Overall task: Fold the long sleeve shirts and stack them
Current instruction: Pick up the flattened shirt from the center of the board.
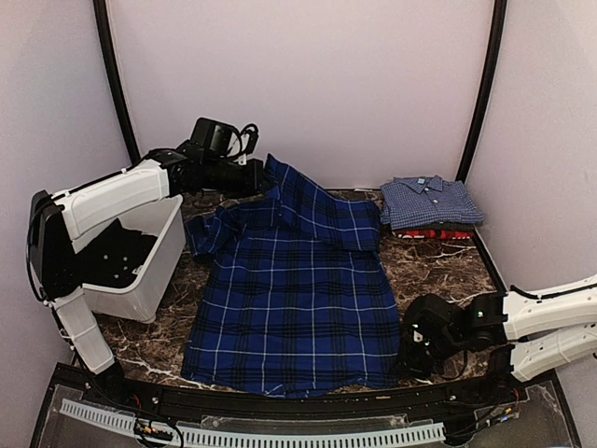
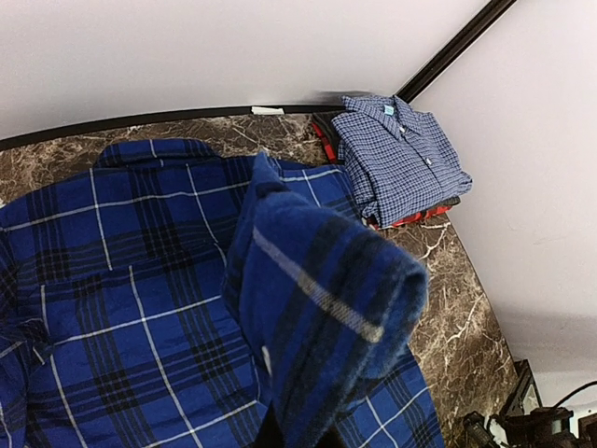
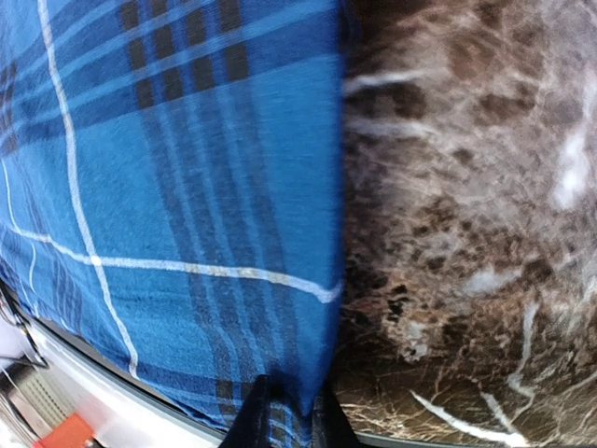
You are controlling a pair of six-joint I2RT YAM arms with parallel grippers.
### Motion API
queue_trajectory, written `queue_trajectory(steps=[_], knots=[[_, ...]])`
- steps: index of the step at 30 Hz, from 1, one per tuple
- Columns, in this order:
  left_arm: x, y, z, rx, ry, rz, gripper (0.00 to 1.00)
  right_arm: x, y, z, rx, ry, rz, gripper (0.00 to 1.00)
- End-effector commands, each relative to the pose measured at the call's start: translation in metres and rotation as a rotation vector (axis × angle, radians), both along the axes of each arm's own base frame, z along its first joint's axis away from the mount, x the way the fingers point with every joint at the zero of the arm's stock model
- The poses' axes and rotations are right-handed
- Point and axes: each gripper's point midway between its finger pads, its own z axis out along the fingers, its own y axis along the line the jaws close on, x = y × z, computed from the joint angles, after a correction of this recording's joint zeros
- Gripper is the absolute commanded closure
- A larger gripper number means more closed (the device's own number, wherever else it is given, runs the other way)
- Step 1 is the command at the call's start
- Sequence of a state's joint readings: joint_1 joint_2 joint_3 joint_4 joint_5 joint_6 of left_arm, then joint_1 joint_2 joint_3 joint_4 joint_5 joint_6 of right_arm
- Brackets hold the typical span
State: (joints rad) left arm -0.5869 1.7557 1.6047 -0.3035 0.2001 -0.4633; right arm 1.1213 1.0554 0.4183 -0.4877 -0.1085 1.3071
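Two shirts stacked, third mid-fold.
At 5 o'clock right gripper pinches hem of large deep-blue plaid cloth shirt, spread centre; left gripper at 11 clamps its raised sleeve; folded light-blue fine-check shirt tops red shirt at 1.

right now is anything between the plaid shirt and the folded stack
Nothing visible does: only bare marble table separates the plaid shirt from the check shirt lying on the red shirt.
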Motion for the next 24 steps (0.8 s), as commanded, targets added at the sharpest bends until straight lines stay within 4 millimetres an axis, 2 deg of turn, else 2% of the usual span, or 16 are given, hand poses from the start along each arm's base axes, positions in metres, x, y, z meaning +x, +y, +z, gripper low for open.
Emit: queue_trajectory(steps=[1, 3, 9, 11, 13, 16, 20, 24], knots=[[-0.003, 0.009, 0.044, -0.023, -0.086, 0.009, 1.0, 0.0, -0.001, 0.005, 0.001, -0.013, -0.002, 0.93], [0.0, 0.013, 0.051, -0.015, -0.108, 0.028, 1.0, 0.005, 0.0, 0.013, -0.005, -0.04, -0.003, 1.0], [0.01, 0.03, 0.087, -0.021, -0.181, 0.087, 1.0, 0.021, 0.026, 0.043, -0.002, -0.136, 0.072, 1.0], [0.014, 0.038, 0.092, -0.016, -0.186, 0.106, 1.0, 0.024, 0.044, 0.056, 0.012, -0.169, 0.127, 1.0], [0.018, 0.046, 0.092, -0.004, -0.182, 0.121, 1.0, 0.023, 0.06, 0.059, 0.004, -0.19, 0.198, 1.0], [0.025, 0.062, 0.089, 0.015, -0.172, 0.149, 1.0, 0.026, 0.095, 0.074, 0.026, -0.242, 0.329, 1.0], [0.032, 0.085, 0.085, 0.041, -0.157, 0.199, 1.0, 0.021, 0.129, 0.069, 0.047, -0.22, 0.472, 1.0], [0.037, 0.11, 0.079, 0.064, -0.134, 0.252, 1.0, 0.014, 0.145, 0.053, 0.059, -0.168, 0.544, 1.0]])
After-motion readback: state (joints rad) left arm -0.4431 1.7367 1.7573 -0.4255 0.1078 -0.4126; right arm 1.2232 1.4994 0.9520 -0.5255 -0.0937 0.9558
